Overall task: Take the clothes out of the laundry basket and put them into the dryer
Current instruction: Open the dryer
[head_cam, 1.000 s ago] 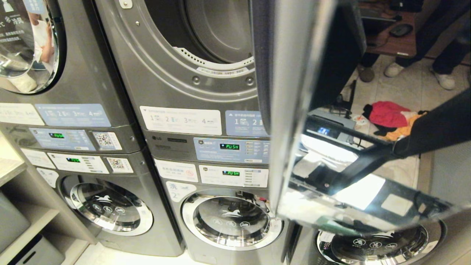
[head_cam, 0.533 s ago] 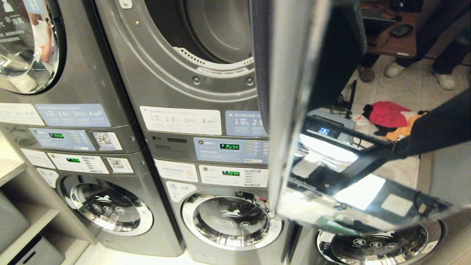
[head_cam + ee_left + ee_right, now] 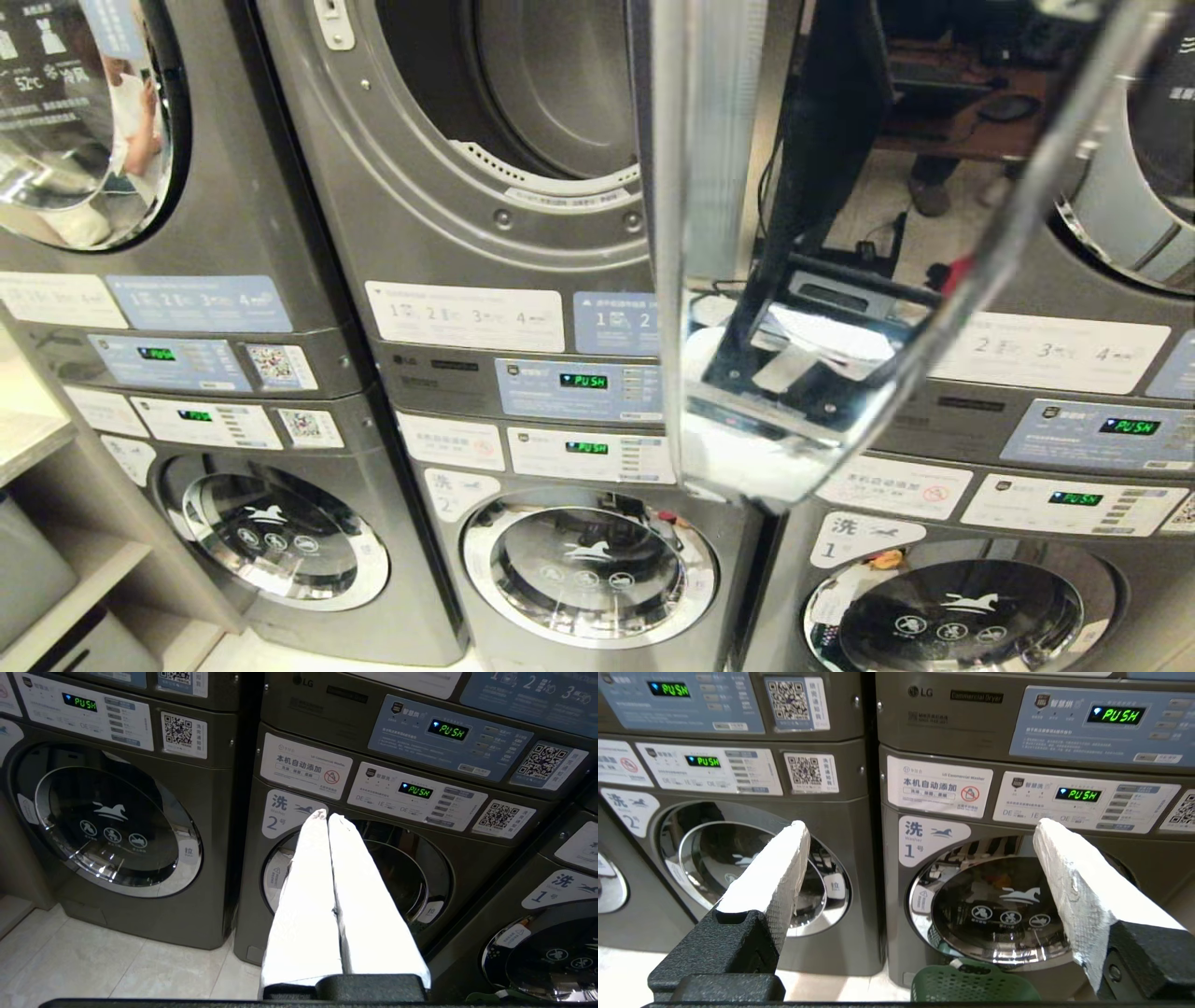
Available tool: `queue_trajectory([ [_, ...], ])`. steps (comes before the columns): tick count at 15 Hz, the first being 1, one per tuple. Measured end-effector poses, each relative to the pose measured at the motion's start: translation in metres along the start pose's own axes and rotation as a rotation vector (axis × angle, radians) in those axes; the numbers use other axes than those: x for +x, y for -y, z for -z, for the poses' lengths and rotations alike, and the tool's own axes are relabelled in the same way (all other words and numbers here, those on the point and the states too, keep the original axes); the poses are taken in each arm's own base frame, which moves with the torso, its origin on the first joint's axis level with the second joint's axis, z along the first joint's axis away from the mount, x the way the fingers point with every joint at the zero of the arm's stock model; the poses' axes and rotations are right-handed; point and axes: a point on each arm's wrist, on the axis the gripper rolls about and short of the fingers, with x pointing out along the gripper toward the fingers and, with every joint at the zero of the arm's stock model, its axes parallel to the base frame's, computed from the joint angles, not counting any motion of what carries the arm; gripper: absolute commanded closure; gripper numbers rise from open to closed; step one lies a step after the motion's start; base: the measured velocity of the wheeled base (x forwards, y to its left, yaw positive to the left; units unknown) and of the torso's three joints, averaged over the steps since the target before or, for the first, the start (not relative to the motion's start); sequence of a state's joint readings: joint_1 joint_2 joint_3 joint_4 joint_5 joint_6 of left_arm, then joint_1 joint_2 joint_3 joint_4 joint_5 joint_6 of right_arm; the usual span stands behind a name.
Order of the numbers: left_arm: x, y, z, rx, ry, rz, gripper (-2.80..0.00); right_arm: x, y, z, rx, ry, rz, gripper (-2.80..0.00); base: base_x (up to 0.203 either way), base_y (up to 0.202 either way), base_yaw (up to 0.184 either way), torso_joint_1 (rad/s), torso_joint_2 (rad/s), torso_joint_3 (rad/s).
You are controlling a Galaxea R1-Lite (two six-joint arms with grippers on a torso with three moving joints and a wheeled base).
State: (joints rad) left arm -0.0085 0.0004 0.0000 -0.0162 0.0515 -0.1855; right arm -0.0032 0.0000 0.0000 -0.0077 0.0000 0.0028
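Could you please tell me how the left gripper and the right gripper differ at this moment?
The left gripper is shut, its white fingers pressed together; the right gripper is open, fingers spread wide. The left faces washer 2; the right faces washer 1. Both are empty.

Dryer (image 3: pixel 523 140) matt grey metal; door (image 3: pixel 747 280) glossy chrome; basket (image 3: pixel 971 984) green perforated plastic.

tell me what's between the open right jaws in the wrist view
Nothing held: between the right gripper jaws shows only the grey washer front, with the green plastic laundry basket below, in the right wrist view.
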Motion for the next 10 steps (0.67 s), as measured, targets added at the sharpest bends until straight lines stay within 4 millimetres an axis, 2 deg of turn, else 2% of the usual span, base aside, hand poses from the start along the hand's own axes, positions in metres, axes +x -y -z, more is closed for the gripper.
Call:
queue_trajectory([
  [3, 0.0, 0.0, 0.0, -0.001, 0.0, 0.0, 0.0, 0.0, 0.0, 0.0, -0.001, 0.0, 0.0, -2.8, 0.0, 0.0, 0.0, 0.002, 0.0, 0.126],
  [10, 0.0, 0.0001, 0.0008, 0.011, -0.01, 0.009, 0.0, 0.0, 0.0, 0.0002, -0.004, -0.002, 0.0, -2.8, 0.0, 0.0, 0.0, 0.002, 0.0, 0.005],
])
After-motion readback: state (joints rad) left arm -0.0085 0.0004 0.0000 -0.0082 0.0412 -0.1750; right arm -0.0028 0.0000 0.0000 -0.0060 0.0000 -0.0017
